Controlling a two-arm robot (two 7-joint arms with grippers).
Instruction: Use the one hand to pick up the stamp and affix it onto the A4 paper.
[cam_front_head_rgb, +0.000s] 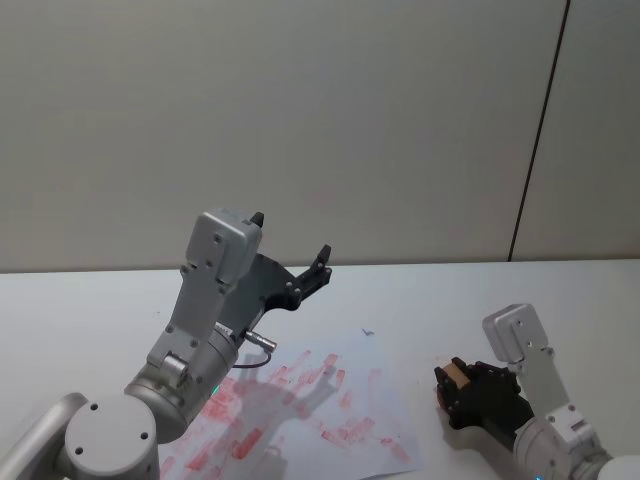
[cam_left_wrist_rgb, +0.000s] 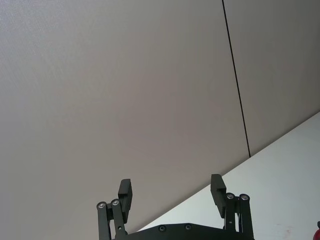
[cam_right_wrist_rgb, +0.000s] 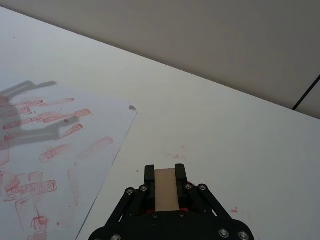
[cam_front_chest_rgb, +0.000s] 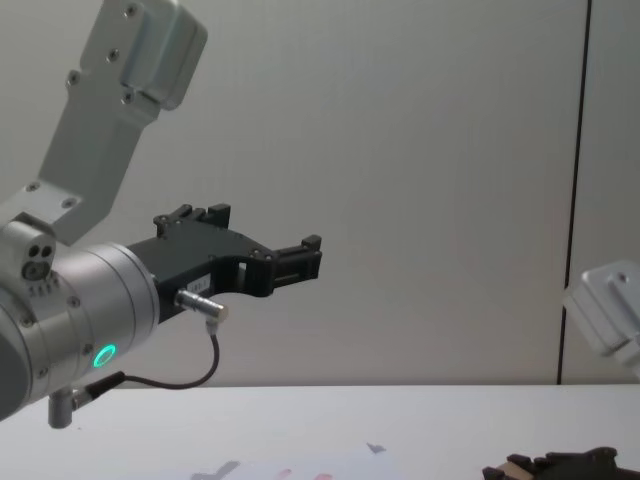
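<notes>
**Stamp clamped in the right pincer, just off the paper's right edge**

We are seeing the right pincer low at the near right of the counter, closed on the stamp. From the right wrist, the stamp is sitting squarely between the two black fingers, its pale wooden face turned up. We cannot tell whether it is touching the counter.

The stamp's long axis is running along the fingers, away from the wrist. In the head view that is pointing left, toward the A4 paper.

The stamp is hanging over bare counter just right of the paper's right edge, not over the sheet. The paper is lying flat, covered in pink-red prints, and its far right corner is lying farther from us than the pincer. A few faint red smudges are marking the counter just beyond the fingertips. Open counter is stretching far and right of the pincer.

The left pincer is raised high above the left part of the paper, its fingers spread apart and holding nothing, casting a shadow on the prints.
</notes>
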